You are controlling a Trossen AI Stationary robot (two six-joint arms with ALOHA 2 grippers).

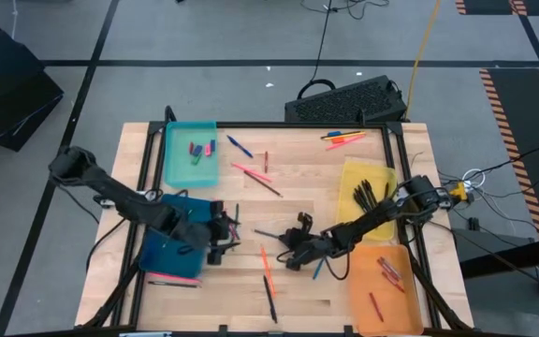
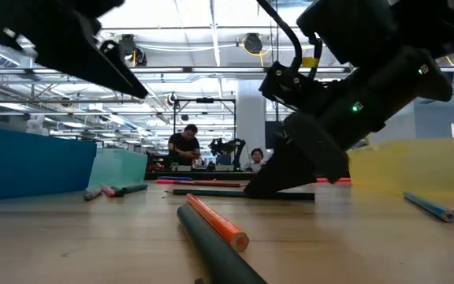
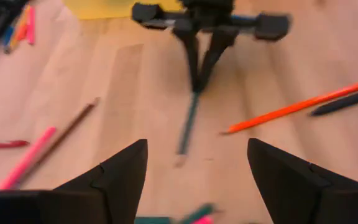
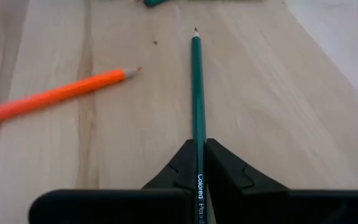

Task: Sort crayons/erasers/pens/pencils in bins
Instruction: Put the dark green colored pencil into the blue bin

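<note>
Green pencil [image 4: 197, 93] flat, tip away from right tool [image 4: 198, 163]

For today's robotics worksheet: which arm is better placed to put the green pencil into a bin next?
The right. The right gripper is already shut on the green pencil at mid-table, with the yellow bin alongside its arm. The left gripper is open and empty.

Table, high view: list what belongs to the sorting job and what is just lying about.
Belongs:
right gripper, shut on green pencil
orange pencil
teal bin
yellow bin
orange bin
dark blue bin
left gripper, open

Lying about:
black case with a handle
cables
</note>
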